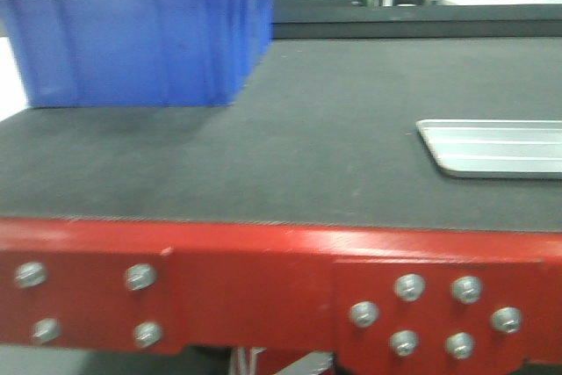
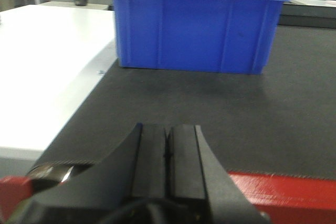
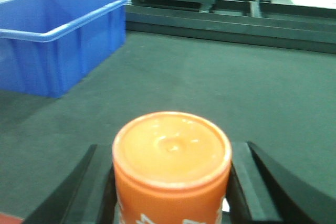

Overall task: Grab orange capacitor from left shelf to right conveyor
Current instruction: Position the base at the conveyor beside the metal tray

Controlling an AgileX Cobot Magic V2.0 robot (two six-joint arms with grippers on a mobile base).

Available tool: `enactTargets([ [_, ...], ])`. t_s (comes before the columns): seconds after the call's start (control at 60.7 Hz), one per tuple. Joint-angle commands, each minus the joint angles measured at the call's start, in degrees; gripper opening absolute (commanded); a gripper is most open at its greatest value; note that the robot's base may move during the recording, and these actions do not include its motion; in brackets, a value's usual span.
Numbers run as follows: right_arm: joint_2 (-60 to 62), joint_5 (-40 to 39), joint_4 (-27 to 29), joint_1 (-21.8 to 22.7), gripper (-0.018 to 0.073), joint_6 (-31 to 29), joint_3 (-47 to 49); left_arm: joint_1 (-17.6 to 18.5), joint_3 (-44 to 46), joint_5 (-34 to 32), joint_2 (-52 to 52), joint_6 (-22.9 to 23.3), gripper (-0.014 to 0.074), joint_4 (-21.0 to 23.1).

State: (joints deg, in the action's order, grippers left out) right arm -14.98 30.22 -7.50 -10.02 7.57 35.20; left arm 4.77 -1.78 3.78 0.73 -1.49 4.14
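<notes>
Right pincer: on my right wrist feed the right pincer (image 3: 172, 182) is clamped on the orange cylindrical capacitor (image 3: 172, 148), with one black finger (image 3: 86, 182) pressed to each side of it.
Capacitor look: I see a glossy orange body, upright, and a flat paler top with a raised rim and a small dimple at its centre. White print shows on the side at the bottom of the frame, cut off too much for me to read.
Capacitor place: it is over the dark grey textured conveyor belt (image 3: 210, 77), nearer to me than the blue plastic bin (image 3: 47, 56) and off to the bin's right. I cannot tell whether its base touches the belt.
Left pincer: on my left wrist feed the left pincer (image 2: 168, 153) has its black pads pressed together with nothing between them. It sits in front of the bin, well apart from it.
Belt: the bin stands on the belt's far left part.
Front edge: the red painted metal front edge (image 1: 263, 261), studded with silver bolts (image 1: 140, 277), runs below and in front of the bin.
Tray: a flat silver metal tray (image 1: 496, 147) lies on the belt, well to the right of the bin.
Side surface: a white tabletop (image 2: 47, 66) borders the belt left of the bin.
</notes>
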Motion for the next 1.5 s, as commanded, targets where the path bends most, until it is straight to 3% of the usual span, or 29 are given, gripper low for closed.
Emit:
enactTargets([
  [0.0, -0.7, -5.3, -0.7, 0.2, 0.0088, 0.0, 1.5, 0.0, 0.2, -5.2, 0.6, 0.1, -0.0127, 0.1],
  [1.482, -0.7, -5.3, -0.7, 0.2, 0.0088, 0.0, 1.5, 0.0, 0.2, -5.2, 0.6, 0.1, -0.0127, 0.1],
])
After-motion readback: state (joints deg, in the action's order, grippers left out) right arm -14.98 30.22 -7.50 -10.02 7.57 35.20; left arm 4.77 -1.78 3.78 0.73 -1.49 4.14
